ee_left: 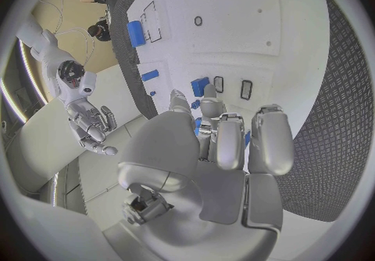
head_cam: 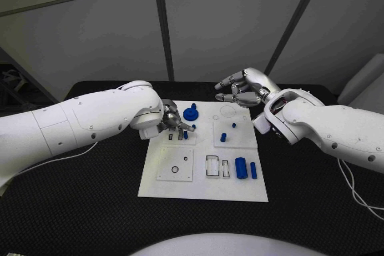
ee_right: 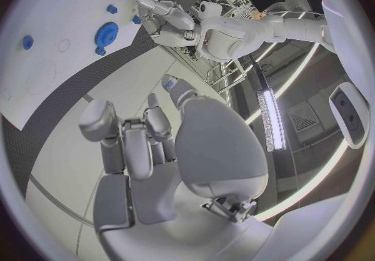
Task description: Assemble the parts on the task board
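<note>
Left hand (head_cam: 170, 120) low over the task board (head_cam: 204, 192), frame centre, fingers curled at small blue parts (head_cam: 185, 135); grip unclear. Right hand (head_cam: 242, 88) hovers upper right, empty, half-open. Likely reaching to grasp a part; next: close the fingers.

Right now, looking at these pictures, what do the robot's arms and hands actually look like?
Both arms are smooth, glossy white shells with small dark screw dots. The left arm trails a thin white cable, as does the right arm. The left hand and right hand are silver metal with rounded, segmented fingers.
</note>
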`<state>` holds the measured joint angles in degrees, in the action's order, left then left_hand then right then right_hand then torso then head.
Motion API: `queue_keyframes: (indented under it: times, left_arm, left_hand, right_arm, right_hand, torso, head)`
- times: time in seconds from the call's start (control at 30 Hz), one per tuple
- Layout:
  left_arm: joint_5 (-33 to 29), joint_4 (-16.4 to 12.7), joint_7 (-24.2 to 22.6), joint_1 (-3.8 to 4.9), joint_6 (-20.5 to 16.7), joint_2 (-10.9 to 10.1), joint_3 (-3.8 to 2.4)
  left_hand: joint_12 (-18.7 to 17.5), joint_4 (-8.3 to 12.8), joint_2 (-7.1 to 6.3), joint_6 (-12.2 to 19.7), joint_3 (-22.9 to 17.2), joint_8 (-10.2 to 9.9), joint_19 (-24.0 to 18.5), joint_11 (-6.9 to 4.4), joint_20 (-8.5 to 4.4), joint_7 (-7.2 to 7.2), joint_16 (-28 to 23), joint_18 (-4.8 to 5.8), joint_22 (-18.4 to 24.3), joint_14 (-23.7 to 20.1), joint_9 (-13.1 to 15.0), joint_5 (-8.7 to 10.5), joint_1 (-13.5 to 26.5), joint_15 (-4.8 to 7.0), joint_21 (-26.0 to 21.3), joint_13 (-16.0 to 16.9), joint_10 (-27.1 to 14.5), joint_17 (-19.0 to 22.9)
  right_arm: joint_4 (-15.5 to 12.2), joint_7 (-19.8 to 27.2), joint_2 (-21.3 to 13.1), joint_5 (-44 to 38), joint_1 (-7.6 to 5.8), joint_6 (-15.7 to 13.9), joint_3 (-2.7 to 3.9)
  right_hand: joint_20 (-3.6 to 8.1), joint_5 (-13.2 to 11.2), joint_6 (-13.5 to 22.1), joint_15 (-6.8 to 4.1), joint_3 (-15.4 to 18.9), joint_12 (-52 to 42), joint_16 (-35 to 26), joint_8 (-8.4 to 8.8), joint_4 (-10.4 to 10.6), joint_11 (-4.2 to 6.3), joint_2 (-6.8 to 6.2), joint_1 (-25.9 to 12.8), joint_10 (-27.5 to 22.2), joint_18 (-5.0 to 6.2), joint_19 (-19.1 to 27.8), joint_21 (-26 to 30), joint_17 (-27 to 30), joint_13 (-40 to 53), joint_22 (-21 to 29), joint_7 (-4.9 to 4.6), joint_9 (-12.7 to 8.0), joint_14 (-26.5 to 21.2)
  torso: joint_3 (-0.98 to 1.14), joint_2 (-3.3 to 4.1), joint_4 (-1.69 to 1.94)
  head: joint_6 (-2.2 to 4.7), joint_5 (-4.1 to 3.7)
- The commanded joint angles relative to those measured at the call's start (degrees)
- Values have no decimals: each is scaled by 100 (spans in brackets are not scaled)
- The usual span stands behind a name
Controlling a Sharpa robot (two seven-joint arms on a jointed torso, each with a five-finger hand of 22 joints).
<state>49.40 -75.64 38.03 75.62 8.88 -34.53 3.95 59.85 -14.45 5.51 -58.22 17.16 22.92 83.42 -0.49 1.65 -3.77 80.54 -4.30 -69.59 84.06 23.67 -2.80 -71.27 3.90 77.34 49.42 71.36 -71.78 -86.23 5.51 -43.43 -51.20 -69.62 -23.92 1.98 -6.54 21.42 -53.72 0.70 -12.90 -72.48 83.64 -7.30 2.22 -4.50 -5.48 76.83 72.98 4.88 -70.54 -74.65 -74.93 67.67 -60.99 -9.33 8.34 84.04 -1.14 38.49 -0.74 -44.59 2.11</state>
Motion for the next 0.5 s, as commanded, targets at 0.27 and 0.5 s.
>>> queue_keyframes:
  times: [0.27,0.5]
  left_arm:
    - [152,26,83,10,276,32,-2]
    - [169,37,92,10,333,54,-2]
  left_hand:
    - [-80,82,52,35,-38,101,69,-9,-3,8,12,57,-75,184,85,-4,-127,44,65,-152,-84,-16]
    - [-98,95,69,30,-58,140,81,-16,-4,16,11,63,-113,185,126,-7,-137,47,87,-186,-88,-17]
  right_arm:
    - [-7,3,5,-26,-11,46,5]
    - [-2,-1,8,-27,-11,52,5]
  right_hand:
    - [-1,17,-40,-53,-5,24,-21,-36,37,11,15,-32,-19,112,33,37,-153,-5,6,-9,6,276]
    - [-1,17,-40,-53,-5,24,-21,-36,37,11,15,-32,-19,112,33,37,-153,-5,6,-9,6,276]
  torso:
    - [-1,1,-2]
    - [-2,1,6]
  head:
    - [-11,-3]
    - [-27,-16]
